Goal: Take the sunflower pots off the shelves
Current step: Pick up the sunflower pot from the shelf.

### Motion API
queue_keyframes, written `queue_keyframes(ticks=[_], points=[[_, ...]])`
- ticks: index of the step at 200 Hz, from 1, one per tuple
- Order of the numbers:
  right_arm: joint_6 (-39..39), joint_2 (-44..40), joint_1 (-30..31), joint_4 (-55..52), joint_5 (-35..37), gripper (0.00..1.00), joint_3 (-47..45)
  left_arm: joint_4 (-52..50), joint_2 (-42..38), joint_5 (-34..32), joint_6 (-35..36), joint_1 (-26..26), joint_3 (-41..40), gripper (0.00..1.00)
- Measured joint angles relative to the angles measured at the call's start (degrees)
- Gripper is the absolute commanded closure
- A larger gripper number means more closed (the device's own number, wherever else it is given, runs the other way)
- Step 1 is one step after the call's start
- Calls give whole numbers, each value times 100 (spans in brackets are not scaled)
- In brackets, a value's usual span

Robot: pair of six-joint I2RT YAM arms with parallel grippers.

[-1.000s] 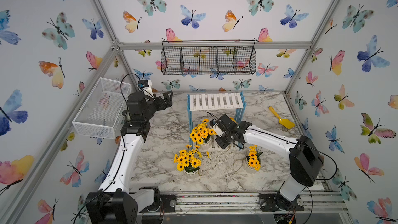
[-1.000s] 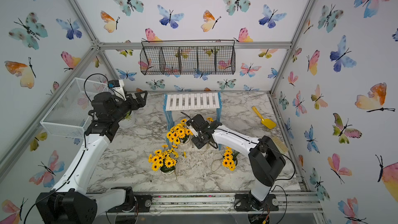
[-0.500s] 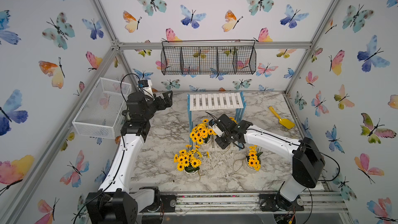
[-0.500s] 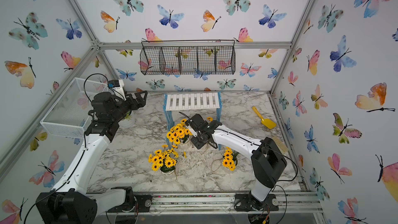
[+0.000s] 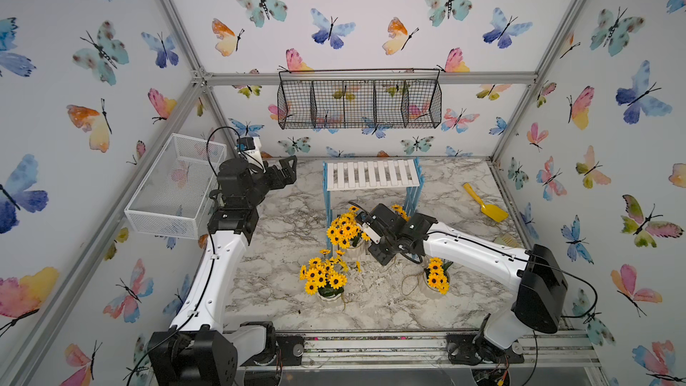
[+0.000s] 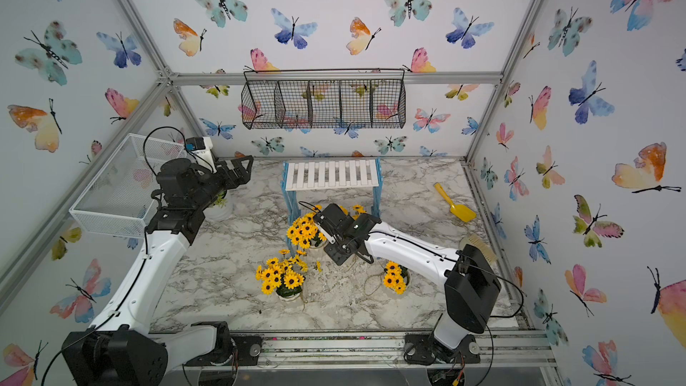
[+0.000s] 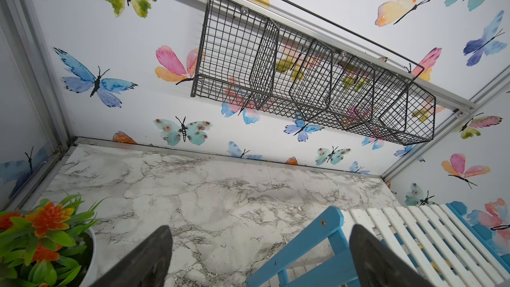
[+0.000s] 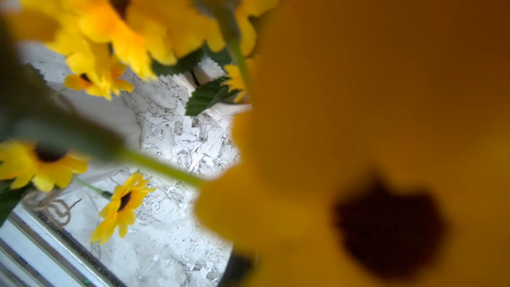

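One marble surface (image 5: 282, 224) carries the lot. Centre frame, in both top views, the shelves (image 5: 371, 174): top board bare, so the upper tier looks finished. Left arm held high at centre left beside the white mesh basket (image 5: 174, 187), probably to keep out of the other arm's lane; left gripper (image 7: 260, 227) jaws apart, nothing between them. Right arm reaches in from lower right. Right gripper (image 5: 381, 254) sits among blooms at the rack's foot, jaws together, on what I cannot tell: its wrist view is mostly yellow blur. Front sunflower pot (image 5: 326, 282), lower centre, and right sunflower pot (image 5: 436, 278) stand on the surface, well apart, likely spaced for arm room. Third sunflower pot (image 5: 345, 232) is beside the rack's left leg; on the lower tier or off it, cannot tell. More yellow blooms (image 5: 399, 210) show behind the wrist.
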Motion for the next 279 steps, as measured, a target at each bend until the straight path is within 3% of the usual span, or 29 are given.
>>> queue_keyframes(ticks=[70, 279], points=[[468, -555, 227, -46, -4, 96, -516, 42, 4, 20, -24, 2, -72, 1], [1338, -579, 570, 116, 76, 96, -1425, 83, 9, 83, -81, 4, -74, 1]])
